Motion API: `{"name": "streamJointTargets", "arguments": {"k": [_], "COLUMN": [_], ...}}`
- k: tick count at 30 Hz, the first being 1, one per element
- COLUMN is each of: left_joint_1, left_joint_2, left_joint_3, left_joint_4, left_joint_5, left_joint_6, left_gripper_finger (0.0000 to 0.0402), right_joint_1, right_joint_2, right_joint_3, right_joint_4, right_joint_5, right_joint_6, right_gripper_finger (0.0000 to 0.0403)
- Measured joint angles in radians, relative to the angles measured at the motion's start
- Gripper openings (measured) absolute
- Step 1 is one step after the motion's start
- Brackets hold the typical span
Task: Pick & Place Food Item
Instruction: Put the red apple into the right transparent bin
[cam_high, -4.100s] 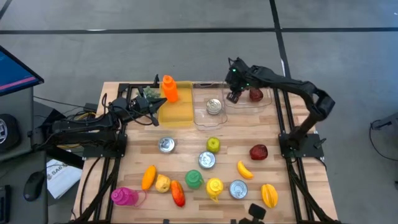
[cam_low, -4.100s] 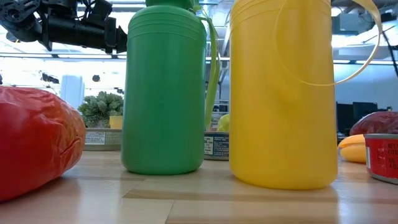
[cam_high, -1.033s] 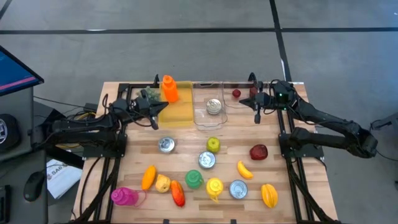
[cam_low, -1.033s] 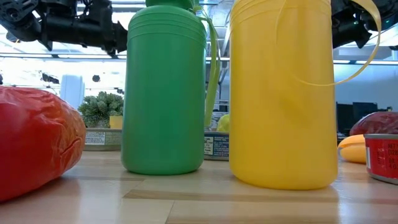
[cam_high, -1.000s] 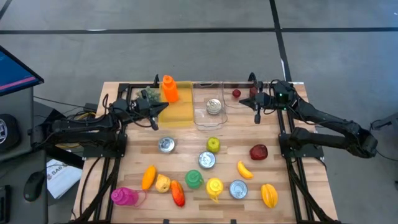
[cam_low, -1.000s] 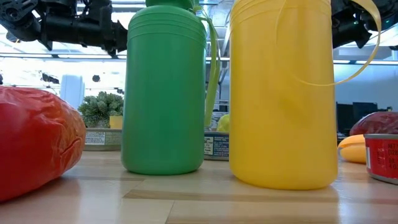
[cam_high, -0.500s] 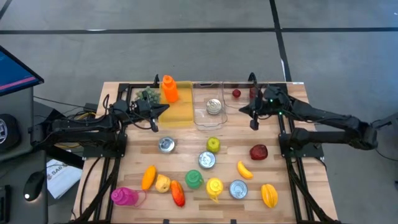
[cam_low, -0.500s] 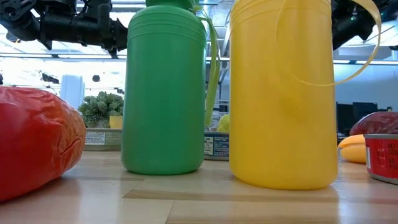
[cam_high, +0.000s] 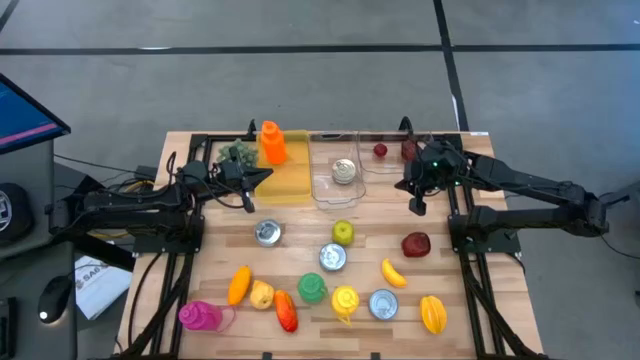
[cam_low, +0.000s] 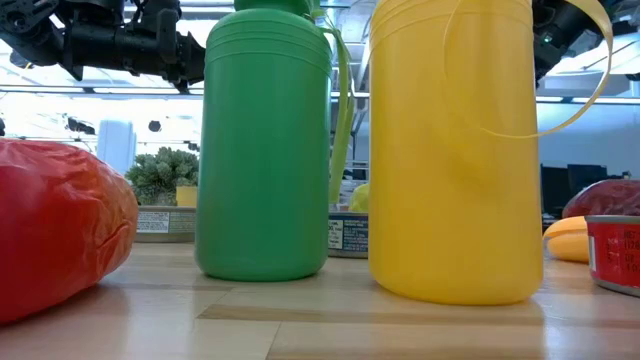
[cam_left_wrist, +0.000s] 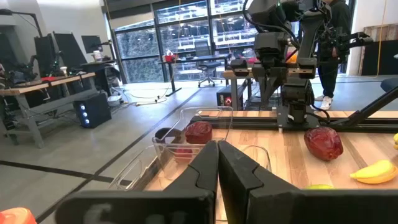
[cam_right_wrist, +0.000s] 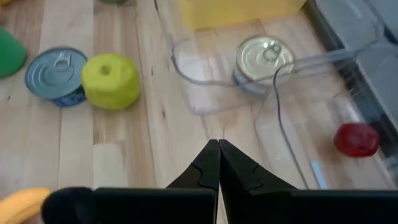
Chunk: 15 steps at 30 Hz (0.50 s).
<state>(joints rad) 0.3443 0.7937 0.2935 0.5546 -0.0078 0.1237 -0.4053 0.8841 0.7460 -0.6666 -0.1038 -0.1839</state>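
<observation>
Tabletop: red fruit (cam_high: 380, 150) in bin, near right claw (cam_high: 418, 206)

Even bright light, backlit windows, soft blur

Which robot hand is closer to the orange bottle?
The left one. The left gripper sits shut just beside the orange bottle, at the yellow bin. The right gripper, also shut, is far across the table, past the clear bin holding a can.

Four cans (cam_high: 268, 233) (three bins (cam_high: 381, 170))
</observation>
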Motion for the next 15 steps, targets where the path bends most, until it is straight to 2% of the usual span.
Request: {"name": "streamJointTargets", "arguments": {"k": [15], "left_joint_1": [0.0], "left_joint_2": [0.0], "left_joint_3": [0.0], "left_joint_4": [0.0], "left_joint_5": [0.0], "left_joint_6": [-0.001], "left_gripper_finger": [0.0001], "right_joint_1": [0.0], "right_joint_2": [0.0], "right_joint_3": [0.0], "right_joint_4": [-0.063], "right_joint_5": [-0.002], "right_joint_6": [0.001], "right_gripper_finger": [0.0]}}
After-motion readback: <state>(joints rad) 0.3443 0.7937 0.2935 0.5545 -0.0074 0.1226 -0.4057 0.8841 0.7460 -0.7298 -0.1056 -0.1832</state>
